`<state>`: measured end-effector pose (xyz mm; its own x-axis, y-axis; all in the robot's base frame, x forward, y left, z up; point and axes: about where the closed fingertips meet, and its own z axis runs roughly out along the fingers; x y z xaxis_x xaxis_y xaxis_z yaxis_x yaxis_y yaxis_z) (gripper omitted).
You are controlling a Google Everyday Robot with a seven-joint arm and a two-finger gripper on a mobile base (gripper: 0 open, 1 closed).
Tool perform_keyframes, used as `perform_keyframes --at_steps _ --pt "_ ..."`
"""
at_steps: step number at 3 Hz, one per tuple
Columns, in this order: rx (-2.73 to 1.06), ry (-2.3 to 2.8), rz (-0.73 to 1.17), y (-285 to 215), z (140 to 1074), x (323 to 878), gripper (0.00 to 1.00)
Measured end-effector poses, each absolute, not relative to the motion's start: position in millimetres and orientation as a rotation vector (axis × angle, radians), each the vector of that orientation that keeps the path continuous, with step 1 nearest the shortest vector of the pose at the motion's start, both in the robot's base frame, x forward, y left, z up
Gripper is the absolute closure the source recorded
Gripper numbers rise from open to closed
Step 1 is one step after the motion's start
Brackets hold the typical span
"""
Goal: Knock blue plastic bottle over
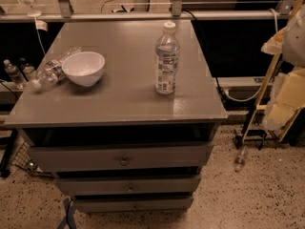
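Note:
The blue plastic bottle [167, 58] stands upright on the right half of the grey cabinet top [124, 99]. It is clear, with a white cap and a wide white-and-blue label. My gripper [286, 42] shows as pale, blurred shapes at the right edge of the view, off the cabinet and well to the right of the bottle, not touching it.
A white bowl [84, 68] sits on the left of the top. A smaller clear bottle [51, 73] lies on its side beside it, near the left edge. The cabinet has drawers [124, 159] in front. Two bottles [16, 73] stand on a shelf at left, and another bottle [240, 159] lies on the floor.

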<state>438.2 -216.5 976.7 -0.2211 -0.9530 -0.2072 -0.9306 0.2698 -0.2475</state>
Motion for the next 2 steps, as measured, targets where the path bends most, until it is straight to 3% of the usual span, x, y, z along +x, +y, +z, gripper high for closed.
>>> perform_keyframes --at_steps 2 --pt "-1.694 2.176 -0.080 -203 978 469 0.00"
